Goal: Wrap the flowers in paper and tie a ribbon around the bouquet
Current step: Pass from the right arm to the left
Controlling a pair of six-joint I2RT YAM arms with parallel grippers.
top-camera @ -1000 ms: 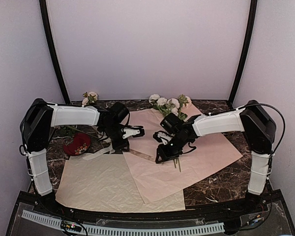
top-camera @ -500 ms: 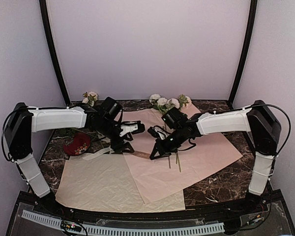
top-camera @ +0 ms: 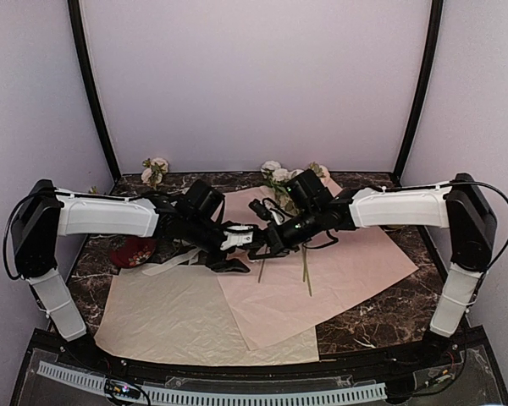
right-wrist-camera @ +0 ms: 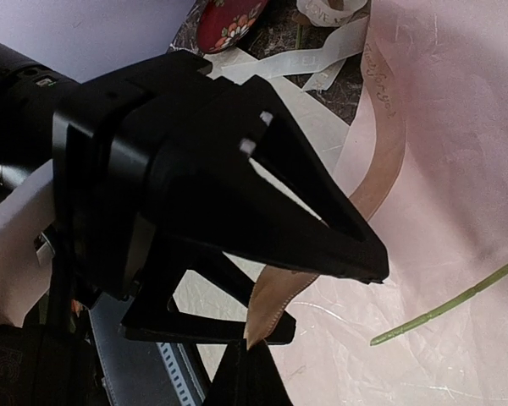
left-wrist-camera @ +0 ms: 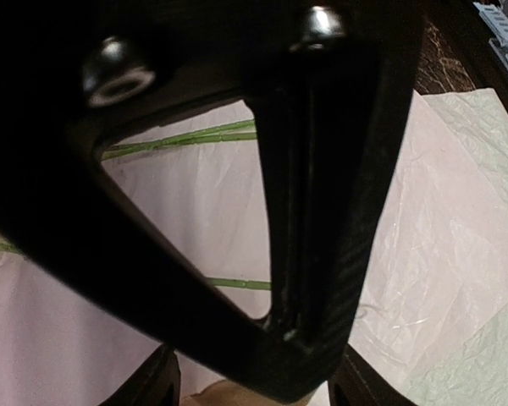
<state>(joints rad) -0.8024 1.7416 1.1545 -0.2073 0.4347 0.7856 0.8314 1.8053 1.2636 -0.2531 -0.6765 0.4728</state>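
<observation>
My right gripper (right-wrist-camera: 247, 348) is shut on the end of the tan ribbon (right-wrist-camera: 275, 300), which curls up from the pink paper (right-wrist-camera: 457, 203). My left gripper (top-camera: 237, 245) meets it nose to nose over the paper's left edge. Its jaws stand open on either side of the ribbon end and the right fingers. In the left wrist view the right gripper's black body fills most of the picture, with a bit of ribbon (left-wrist-camera: 229, 394) below it. The flowers (top-camera: 289, 179) lie at the paper's far corner, with loose green stems (top-camera: 306, 272) on the sheet.
A cream-beige sheet (top-camera: 173, 320) lies front left, partly under the pink one. A cream-white ribbon tangle (top-camera: 163, 267) and a red floral object (top-camera: 133, 251) sit left of the grippers. One more rose (top-camera: 155, 167) lies at the back left.
Both arms reached toward each other until the grippers met. The left jaws opened wider and the right jaws shut on the ribbon end.
</observation>
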